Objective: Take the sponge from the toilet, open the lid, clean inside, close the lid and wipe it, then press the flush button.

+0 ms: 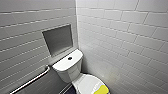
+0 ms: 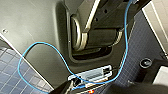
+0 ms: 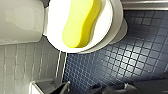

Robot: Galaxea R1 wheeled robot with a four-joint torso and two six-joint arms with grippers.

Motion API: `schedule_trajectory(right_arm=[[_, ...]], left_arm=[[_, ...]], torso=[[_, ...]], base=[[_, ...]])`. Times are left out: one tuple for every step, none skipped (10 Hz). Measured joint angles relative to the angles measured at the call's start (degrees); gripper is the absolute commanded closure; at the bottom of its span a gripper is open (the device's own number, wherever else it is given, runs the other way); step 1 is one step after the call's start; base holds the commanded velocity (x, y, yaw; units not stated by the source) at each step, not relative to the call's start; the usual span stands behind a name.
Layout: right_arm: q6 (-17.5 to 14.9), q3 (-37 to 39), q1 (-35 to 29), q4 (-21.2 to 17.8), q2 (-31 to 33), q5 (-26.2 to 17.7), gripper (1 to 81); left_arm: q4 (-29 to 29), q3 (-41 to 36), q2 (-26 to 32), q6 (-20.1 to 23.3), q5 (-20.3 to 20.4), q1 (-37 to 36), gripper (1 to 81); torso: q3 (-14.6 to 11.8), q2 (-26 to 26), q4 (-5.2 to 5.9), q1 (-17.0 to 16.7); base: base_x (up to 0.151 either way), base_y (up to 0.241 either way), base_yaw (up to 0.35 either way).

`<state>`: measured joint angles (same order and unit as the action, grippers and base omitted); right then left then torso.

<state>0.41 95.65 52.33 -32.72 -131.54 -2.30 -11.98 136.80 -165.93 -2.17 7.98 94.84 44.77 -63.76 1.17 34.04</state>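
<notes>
fig.: grey shell with one small screw; dark recessed housing; looping blue cable; white label.

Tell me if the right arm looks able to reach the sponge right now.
Probably yes. The sponge lies uncovered on the closed lid, and the right wrist view looks straight onto it with nothing between.

Quick pass: the left arm is tucked close against the robot's own body, and its wrist camera faces the grey body panel, a dark jointed arm part and a loose blue cable looping across both. The left gripper shows as dark blurred shapes at the view's edge. The right wrist points steeply downward, and the right gripper is likewise dark and blurred, its jaws open.
</notes>
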Motion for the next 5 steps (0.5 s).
schedule_trajectory(right_arm=[[0.07,0.61,-0.79,-0.49,-1.21,-0.48,1.0],[0.10,2.10,-1.26,-0.71,-2.80,-1.35,1.0],[0.52,3.83,-1.57,-0.77,-4.00,-2.02,1.0],[1.12,5.86,-2.23,-0.84,-5.18,-2.51,1.0],[1.65,7.11,-3.02,-0.96,-6.30,-2.90,1.0]], left_arm=[[0.00,0.02,-0.23,0.05,0.20,0.44,1.0],[0.00,0.02,-0.45,0.20,0.28,1.13,1.0],[-0.02,0.05,-0.74,0.27,0.41,1.77,1.0],[-0.02,0.13,-1.24,0.39,0.41,2.29,1.0],[-0.02,0.16,-1.69,0.39,0.41,2.71,1.0]], torso=[[0.00,-2.17,0.00,1.35],[0.05,-4.26,0.00,2.65],[0.54,-6.06,0.00,3.76],[1.82,-7.69,0.00,4.77],[3.54,-9.53,0.00,5.90]], base=[[0.000,0.000,0.000],[0.000,0.000,0.000],[0.000,0.000,0.000],[0.000,0.000,0.000],[0.000,0.000,0.000]])
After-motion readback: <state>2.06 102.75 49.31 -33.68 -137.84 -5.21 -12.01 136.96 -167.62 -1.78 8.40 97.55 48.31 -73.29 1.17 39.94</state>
